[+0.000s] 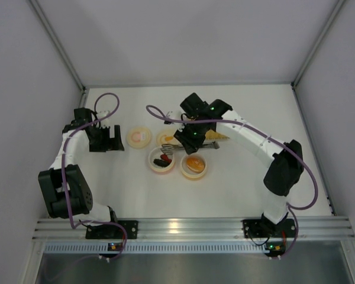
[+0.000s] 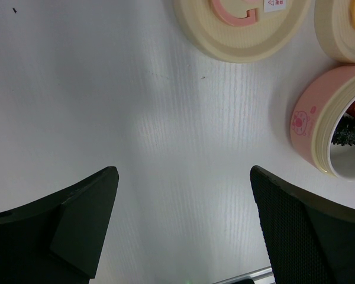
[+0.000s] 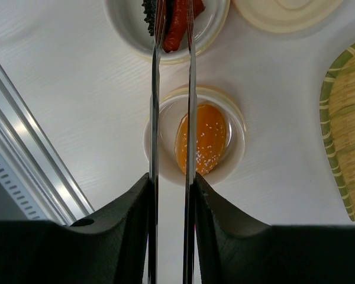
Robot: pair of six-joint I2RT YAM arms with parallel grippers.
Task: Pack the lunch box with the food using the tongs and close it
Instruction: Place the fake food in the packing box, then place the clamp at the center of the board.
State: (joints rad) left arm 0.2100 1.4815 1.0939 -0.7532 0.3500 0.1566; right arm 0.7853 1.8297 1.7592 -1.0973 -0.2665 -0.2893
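Overhead, the right claw [image 1: 188,137] hangs just beyond the orange piece [image 1: 194,163]. The left claw [image 1: 109,139] is well off to its left over the bare counter [image 1: 242,183].

From the left wrist, the left claw [image 2: 182,195] stands wide apart, holding nothing. The pink bowl [image 2: 307,118] sits ahead to its right, and open room lies in front.

From the right wrist, the right claw [image 3: 173,183] is clamped on the tongs [image 3: 154,89]. Their tips straddle the reddish-pink piece [image 3: 176,26] in the pink bowl [image 3: 130,41], and the orange piece [image 3: 201,139] lies under the arms. We should keep the tips centred and lift straight before swinging, clear of the rim. The tray [image 3: 346,118] crowds the right, the rail [image 3: 29,154] the left.
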